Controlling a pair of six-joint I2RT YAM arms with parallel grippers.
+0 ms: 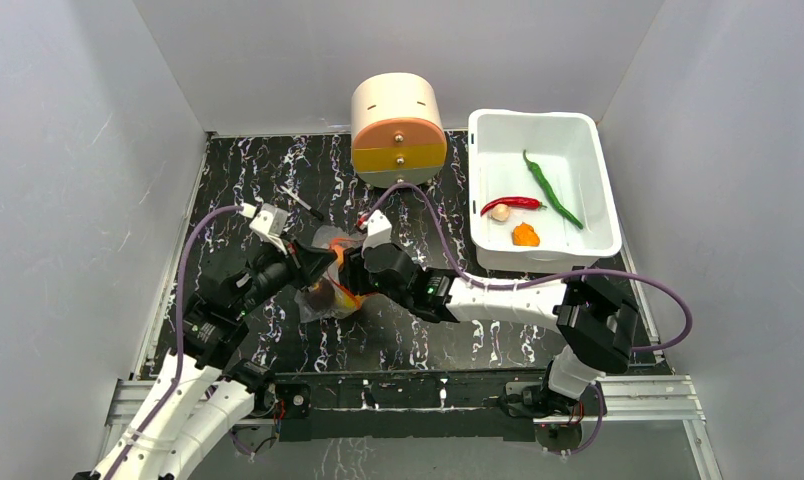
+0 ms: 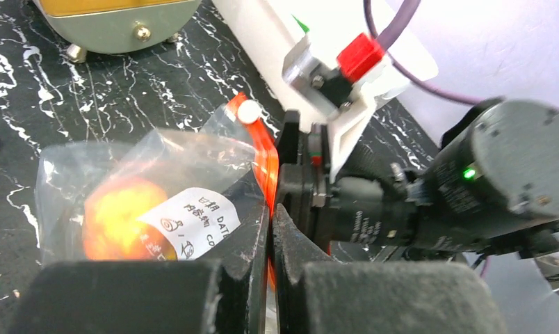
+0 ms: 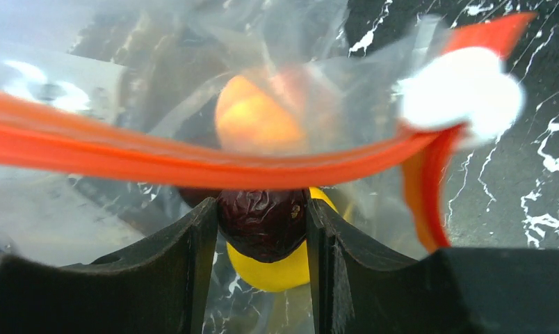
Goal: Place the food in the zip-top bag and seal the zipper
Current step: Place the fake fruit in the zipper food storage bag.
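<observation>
The clear zip-top bag [image 1: 323,295] lies mid-table between both arms, an orange round fruit [image 2: 117,219] inside it behind a white label. My left gripper [image 2: 271,216] is shut on the orange-red zipper [image 2: 266,156] at the bag's mouth edge. In the right wrist view the zipper [image 3: 193,160] curves across, ending at a white slider [image 3: 461,97]. Just under it, my right gripper [image 3: 261,223] is shut on the dark maroon piece [image 3: 263,216], at the bag's mouth. The yellow lemon [image 3: 273,271] sits directly beneath, and an orange fruit [image 3: 256,118] shows through the plastic.
A white tub [image 1: 603,190] at the back right holds a green chili [image 1: 551,188], a red chili [image 1: 510,204], a beige bulb [image 1: 500,212] and an orange piece [image 1: 525,235]. A round cream and orange container [image 1: 398,130] stands at the back centre. Grey walls enclose the table.
</observation>
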